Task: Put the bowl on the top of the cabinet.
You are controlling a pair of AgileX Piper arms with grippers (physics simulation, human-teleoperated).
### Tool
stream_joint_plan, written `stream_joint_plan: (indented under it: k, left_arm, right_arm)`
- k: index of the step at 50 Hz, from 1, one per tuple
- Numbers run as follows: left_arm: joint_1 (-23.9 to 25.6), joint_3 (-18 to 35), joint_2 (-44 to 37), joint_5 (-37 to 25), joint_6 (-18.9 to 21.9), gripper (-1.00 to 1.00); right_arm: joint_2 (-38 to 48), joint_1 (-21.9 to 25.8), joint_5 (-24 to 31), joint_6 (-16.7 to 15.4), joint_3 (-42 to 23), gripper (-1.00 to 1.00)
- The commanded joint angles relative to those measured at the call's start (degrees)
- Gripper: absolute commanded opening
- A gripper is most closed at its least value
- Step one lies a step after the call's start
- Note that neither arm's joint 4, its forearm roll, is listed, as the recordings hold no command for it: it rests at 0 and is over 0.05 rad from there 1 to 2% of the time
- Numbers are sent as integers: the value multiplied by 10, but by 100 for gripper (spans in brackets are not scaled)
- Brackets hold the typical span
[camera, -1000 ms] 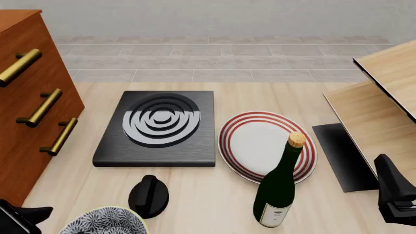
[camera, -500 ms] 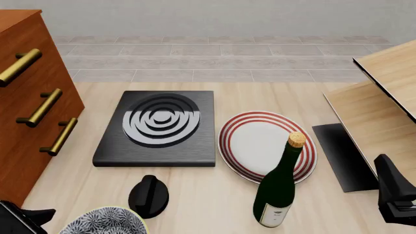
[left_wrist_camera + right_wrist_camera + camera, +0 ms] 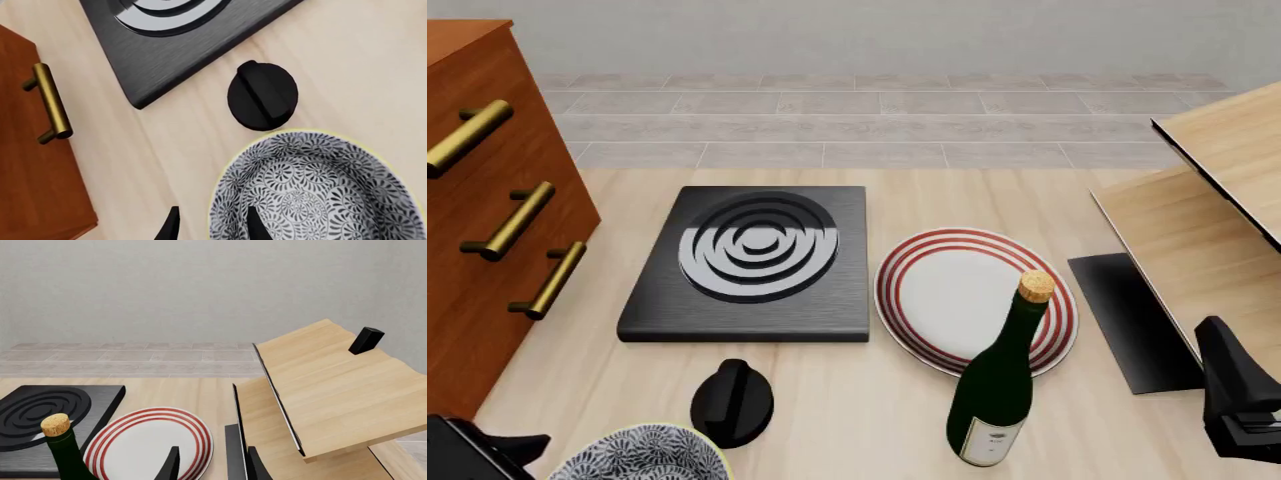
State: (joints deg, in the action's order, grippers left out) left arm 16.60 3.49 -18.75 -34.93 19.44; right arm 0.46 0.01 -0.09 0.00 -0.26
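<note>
Two arms showed at the near edge of the desk, one at each near corner. The left gripper (image 3: 209, 227) had its fingers apart astride the yellow rim of the patterned bowl (image 3: 645, 455), one fingertip (image 3: 255, 226) inside the bowl and the other outside it; whether either pad touched the rim could not be told from the wrist view, since only the tips showed. The bowl sat on the desk (image 3: 827, 400) at the near edge, toward the near-left corner, upright, just beside a black round knob (image 3: 733, 400) that lay between it and the black hotplate (image 3: 754, 262). The reddish-brown cabinet (image 3: 481, 200) stood along the left edge, its three brass bar handles (image 3: 510, 220) facing the hotplate. The bowl was on the desk, not on the cabinet top.

The right gripper (image 3: 210, 465) hung open and held nothing near the near-right corner. Ahead of it lay a white plate with red rings (image 3: 974, 298), and a green wine bottle with a cork (image 3: 1001, 385) stood upright at the plate's near rim. Pale wooden shelving (image 3: 1201, 220) filled the right edge, with a small black block (image 3: 366, 340) on its upper board.
</note>
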Motion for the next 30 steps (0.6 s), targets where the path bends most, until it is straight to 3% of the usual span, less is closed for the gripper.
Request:
stream_joint_plan:
  k: [1,25,26,30]
  left_arm:
    - [4,-12,-12,23,3,100]
    - [-15,-33,-40,81,24,100]
    - [-17,-32,-32,84,27,-100]
    - [-29,-13,-20,77,29,-100]
  right_arm:
    - [0,0,0,0,0,100]
    - [0,0,0,0,0,100]
    - [0,0,0,0,0,100]
    - [0,0,0,0,0,100]
